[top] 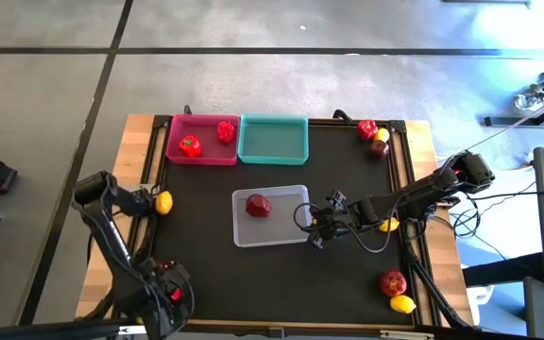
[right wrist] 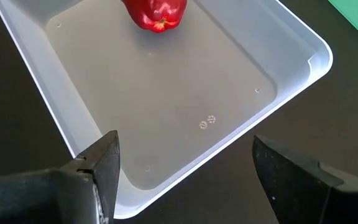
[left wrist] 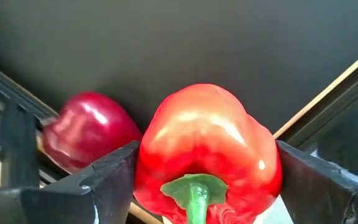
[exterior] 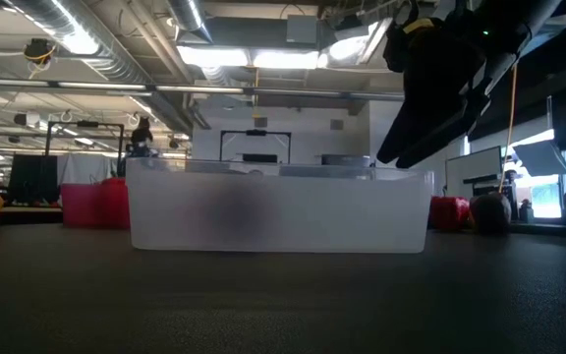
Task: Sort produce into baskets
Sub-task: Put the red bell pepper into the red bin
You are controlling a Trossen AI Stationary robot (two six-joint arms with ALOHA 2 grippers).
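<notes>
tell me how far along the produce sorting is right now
Done: two peppers lie in the pink basket and one apple in the clear basket; the teal basket is bare.

In hand: the left gripper is closed around a red pepper. The right gripper hangs open over the clear basket.

Left: a lemon at the left edge and loose pieces at the far-right and near-right corners.

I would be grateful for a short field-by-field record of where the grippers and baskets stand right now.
left gripper: closed on a glossy red bell pepper, with a neighbouring apple beside it
right gripper: open, empty, over the rim of the translucent grey-white plastic tray
tray contents: one round dark red apple
pink plastic basket: two red peppers
teal green plastic basket: nothing in it
</notes>
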